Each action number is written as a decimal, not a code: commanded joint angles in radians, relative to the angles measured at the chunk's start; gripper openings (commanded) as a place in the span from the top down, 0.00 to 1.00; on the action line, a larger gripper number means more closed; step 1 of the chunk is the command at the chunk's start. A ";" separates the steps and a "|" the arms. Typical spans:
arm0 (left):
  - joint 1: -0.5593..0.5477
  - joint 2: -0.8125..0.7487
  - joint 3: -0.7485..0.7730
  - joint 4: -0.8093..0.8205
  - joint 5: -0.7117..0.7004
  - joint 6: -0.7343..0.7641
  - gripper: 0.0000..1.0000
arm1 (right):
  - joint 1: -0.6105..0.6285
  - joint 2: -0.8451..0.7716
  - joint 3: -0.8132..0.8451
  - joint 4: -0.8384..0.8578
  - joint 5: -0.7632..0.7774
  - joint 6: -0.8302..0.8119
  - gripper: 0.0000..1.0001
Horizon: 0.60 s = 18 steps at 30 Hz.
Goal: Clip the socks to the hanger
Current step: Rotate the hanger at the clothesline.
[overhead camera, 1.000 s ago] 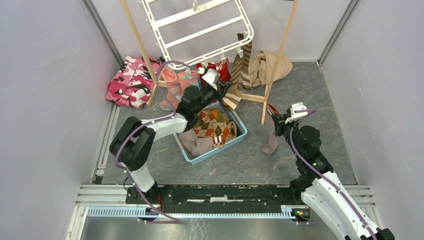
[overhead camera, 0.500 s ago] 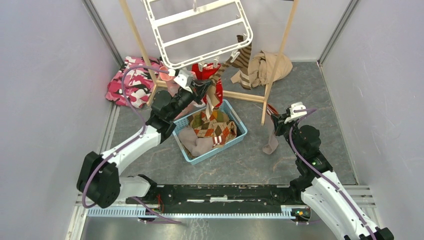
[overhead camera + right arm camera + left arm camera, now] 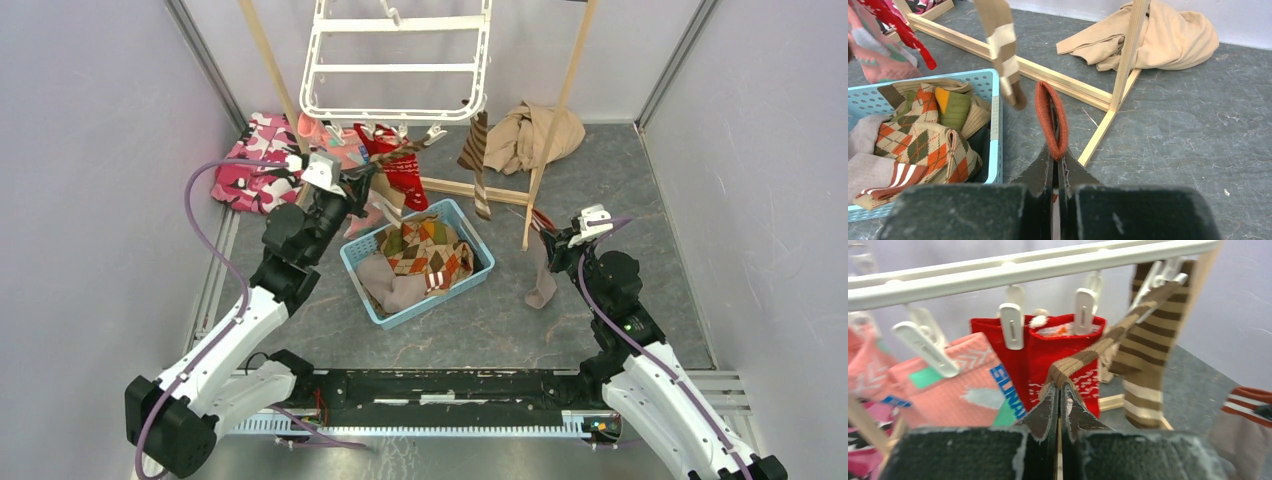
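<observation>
On your left lies one pink camouflage garment (image 3: 255,170). Your left gripper (image 3: 1058,390) is pinched tight on one brown-striped sock (image 3: 1108,340), which runs taut up to a clip on the hanger (image 3: 398,68). That single white hanger hangs at the back centre. Under it are clipped two pink socks (image 3: 963,385), two red socks and a second striped sock (image 3: 479,160). Below, one blue basket (image 3: 478,274) holds argyle socks (image 3: 425,248), a taupe sock (image 3: 385,285) and a few more. One beige cloth (image 3: 530,135) lies to the right. Your right gripper (image 3: 1054,159) is clamped shut on an orange-cuffed sock (image 3: 1050,117), which dangles beside the wooden rack (image 3: 475,190).
</observation>
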 commanded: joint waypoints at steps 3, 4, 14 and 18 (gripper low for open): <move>0.109 -0.020 0.023 -0.063 -0.115 0.036 0.98 | -0.005 -0.012 0.000 0.064 -0.026 0.010 1.00; 0.127 -0.015 0.026 -0.066 -0.115 0.033 0.98 | -0.005 -0.013 0.000 0.063 -0.026 0.010 1.00; 0.308 0.095 0.110 -0.056 -0.058 -0.047 0.98 | -0.006 -0.008 0.010 0.072 -0.154 -0.021 1.00; 0.385 0.140 0.146 -0.036 -0.016 -0.089 0.98 | -0.005 0.001 0.013 0.087 -0.200 -0.029 1.00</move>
